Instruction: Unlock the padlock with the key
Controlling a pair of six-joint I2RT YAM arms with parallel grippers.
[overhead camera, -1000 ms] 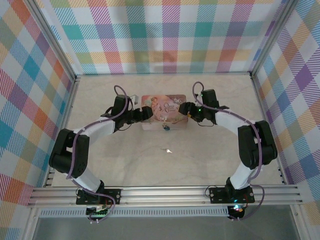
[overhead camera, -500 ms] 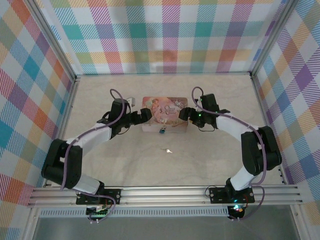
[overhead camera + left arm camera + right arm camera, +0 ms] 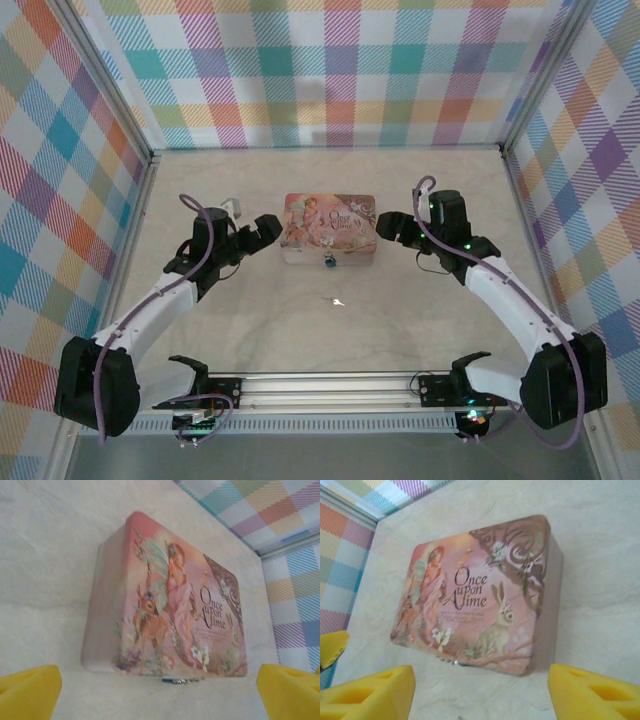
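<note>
1. Left gripper (image 3: 266, 229): at 9 o'clock of the tin (image 3: 330, 228), jaws spread wide, holding nothing.
2. Padlock (image 3: 328, 260): hangs at the tin's 6 o'clock edge.
3. Key (image 3: 339, 301): loose on the table (image 3: 420, 320), farther out at 6 o'clock, well apart from both grippers.
4. Right gripper (image 3: 388, 229): at 3 o'clock of the tin, jaws apart, empty.

Hazards: the thin, flat key may skid under the pads. The unbraced tin may slide. The small lock may swing away from the key.
</note>
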